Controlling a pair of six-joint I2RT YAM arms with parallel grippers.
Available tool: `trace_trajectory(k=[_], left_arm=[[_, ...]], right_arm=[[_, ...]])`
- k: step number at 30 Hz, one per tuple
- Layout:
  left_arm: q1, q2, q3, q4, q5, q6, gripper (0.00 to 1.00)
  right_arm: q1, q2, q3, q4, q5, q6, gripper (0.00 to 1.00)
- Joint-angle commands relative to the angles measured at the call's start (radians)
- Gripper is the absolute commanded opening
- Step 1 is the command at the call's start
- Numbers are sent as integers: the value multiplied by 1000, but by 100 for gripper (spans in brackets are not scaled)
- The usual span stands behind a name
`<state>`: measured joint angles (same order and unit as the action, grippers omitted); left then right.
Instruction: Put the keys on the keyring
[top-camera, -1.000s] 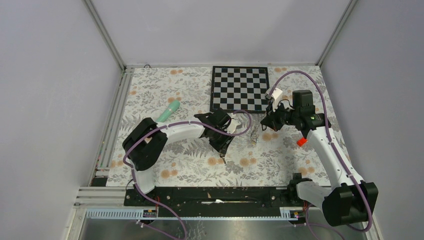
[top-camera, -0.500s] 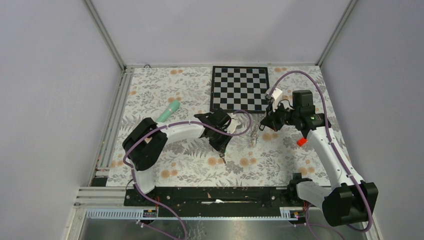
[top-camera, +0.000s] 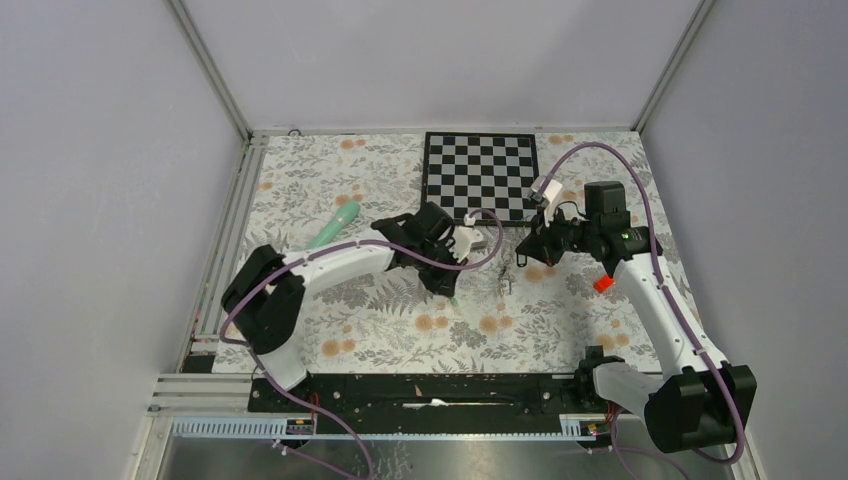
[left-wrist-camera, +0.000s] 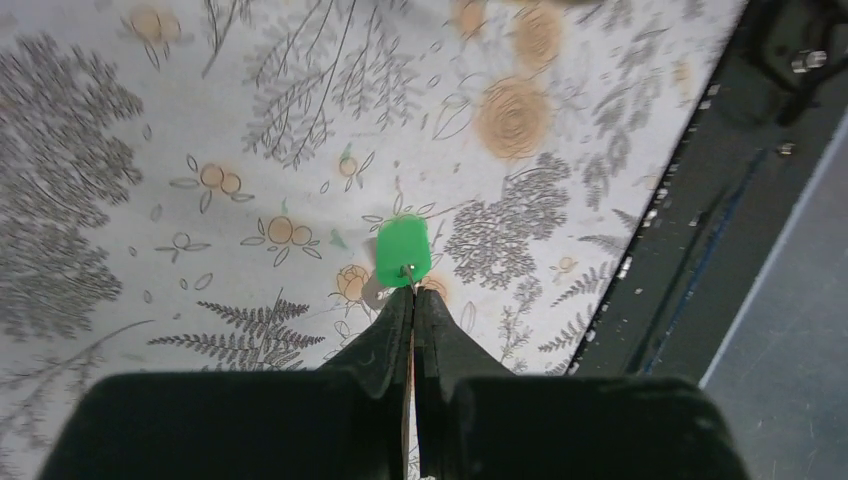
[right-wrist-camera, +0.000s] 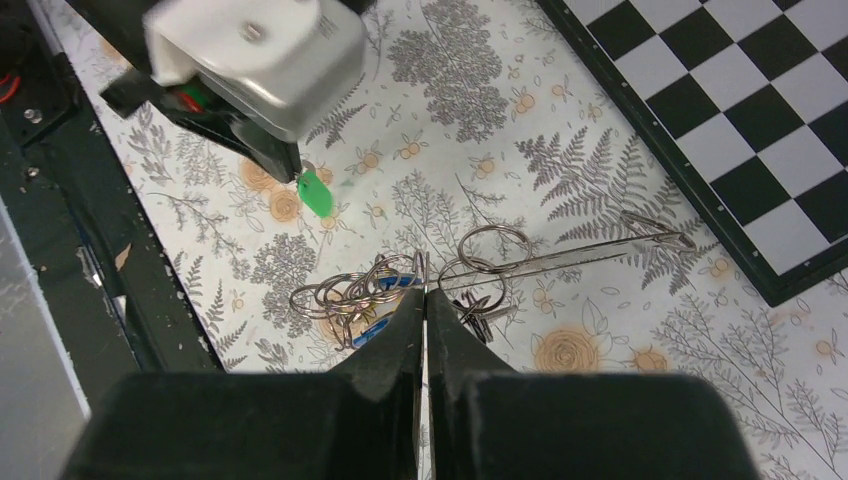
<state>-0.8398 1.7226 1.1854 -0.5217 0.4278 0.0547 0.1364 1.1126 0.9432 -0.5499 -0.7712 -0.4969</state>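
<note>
Over the table (left-wrist-camera: 150, 150), your left hand (left-wrist-camera: 412, 300) clamps the green key (left-wrist-camera: 403, 250) by its slippery-looking shank; right hand (right-wrist-camera: 424, 295) pressed together by the keyring (right-wrist-camera: 492, 248).

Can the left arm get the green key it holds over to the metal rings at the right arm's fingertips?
Probably yes. The left gripper is shut on the green key and sits close beside the metal rings at the tip of the right gripper, with only bare floral tabletop between them.
</note>
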Motion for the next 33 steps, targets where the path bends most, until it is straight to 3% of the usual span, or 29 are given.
trace_trajectory(k=[1, 10, 19, 33], left_arm=[[18, -116, 74, -7, 125, 138, 0], [53, -169, 222, -149, 237, 290, 0], [53, -189, 343, -187, 271, 374, 0], [54, -92, 431, -162, 460, 116, 0]], right_arm=[[1, -4, 51, 2, -103, -18, 0], [64, 50, 111, -16, -153, -56, 0], [154, 107, 143, -21, -236, -96, 0], [183, 117, 125, 88, -279, -38, 0]])
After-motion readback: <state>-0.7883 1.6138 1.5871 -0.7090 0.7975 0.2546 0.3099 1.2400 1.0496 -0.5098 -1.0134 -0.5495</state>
